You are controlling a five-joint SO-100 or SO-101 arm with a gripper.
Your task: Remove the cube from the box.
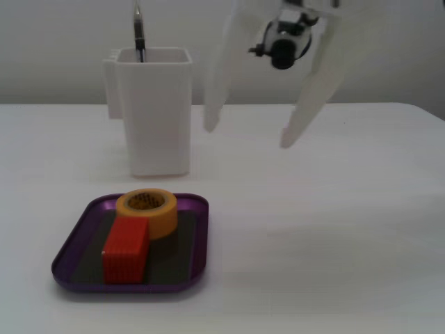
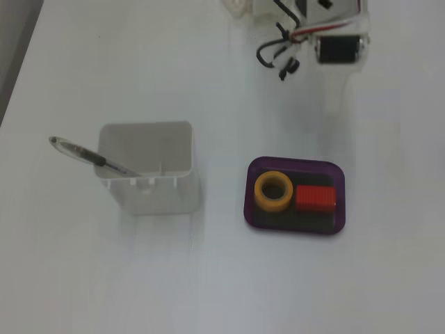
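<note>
Well apart from spread fingers [image 1: 208, 118], cube [image 1: 126, 250]

A yellow-orange tape roll [image 1: 147, 211] is seen lying flat, its hole facing up. A tall white square container [image 1: 154, 110] is stood upright on the white table [image 1: 334, 236], apart from the roll in the fixed view from above. A pen [image 2: 89, 156] is leaned inside it, with its clear end projecting over the rim.
</note>
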